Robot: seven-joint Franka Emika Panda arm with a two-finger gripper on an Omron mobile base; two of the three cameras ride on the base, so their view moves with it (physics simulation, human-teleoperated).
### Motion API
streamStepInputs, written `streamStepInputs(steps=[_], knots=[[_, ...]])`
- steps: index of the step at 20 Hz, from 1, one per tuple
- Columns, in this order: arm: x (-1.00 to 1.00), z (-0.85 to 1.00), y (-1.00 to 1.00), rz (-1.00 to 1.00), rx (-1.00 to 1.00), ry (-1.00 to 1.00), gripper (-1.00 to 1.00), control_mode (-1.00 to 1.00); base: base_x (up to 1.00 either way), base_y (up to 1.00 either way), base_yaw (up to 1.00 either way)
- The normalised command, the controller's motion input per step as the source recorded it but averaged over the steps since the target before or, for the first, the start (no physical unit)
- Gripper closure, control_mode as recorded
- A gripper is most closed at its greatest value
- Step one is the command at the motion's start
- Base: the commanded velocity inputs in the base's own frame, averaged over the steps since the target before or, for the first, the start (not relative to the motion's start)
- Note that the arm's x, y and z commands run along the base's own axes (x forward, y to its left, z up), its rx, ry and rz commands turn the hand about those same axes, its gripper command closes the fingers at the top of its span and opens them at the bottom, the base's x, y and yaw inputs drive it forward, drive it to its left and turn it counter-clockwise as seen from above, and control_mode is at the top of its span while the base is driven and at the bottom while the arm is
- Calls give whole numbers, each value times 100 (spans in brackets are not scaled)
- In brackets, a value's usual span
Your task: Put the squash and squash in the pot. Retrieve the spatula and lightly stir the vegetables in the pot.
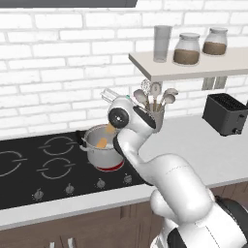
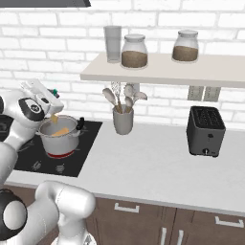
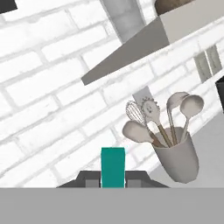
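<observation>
The steel pot [image 1: 100,156] [image 2: 58,139] stands on the right front burner of the black cooktop [image 1: 29,164]. Inside it lies yellow-orange squash [image 1: 101,143] [image 2: 60,132]; I cannot tell the two apart. My gripper [image 3: 113,181] is shut on the spatula's teal handle [image 3: 113,166], which rises between the dark fingers [image 3: 89,179]. In the right base view the hand hangs over the pot's left rim, and the spatula's yellow-orange blade [image 2: 54,118] [image 1: 111,129] dips toward the pot's mouth. The handle's teal end [image 2: 55,92] pokes out above the hand.
A grey utensil cup [image 1: 157,120] [image 2: 123,120] [image 3: 177,159] with spoons and a whisk stands just right of the cooktop. A black toaster [image 1: 225,114] [image 2: 206,130] sits farther right on the counter. A shelf [image 1: 193,68] [image 2: 158,72] with jars hangs overhead.
</observation>
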Motion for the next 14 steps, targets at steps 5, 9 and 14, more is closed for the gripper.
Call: streamStepInputs(steps=[5, 9, 14], knots=[[46, -47, 64, 7, -35, 7, 100, -100, 0, 0, 0], [49, -43, 46, 4, -27, 3, 100, -100, 0, 0, 0], [47, -41, 35, 4, -22, 9, 100, -100, 0, 0, 0]])
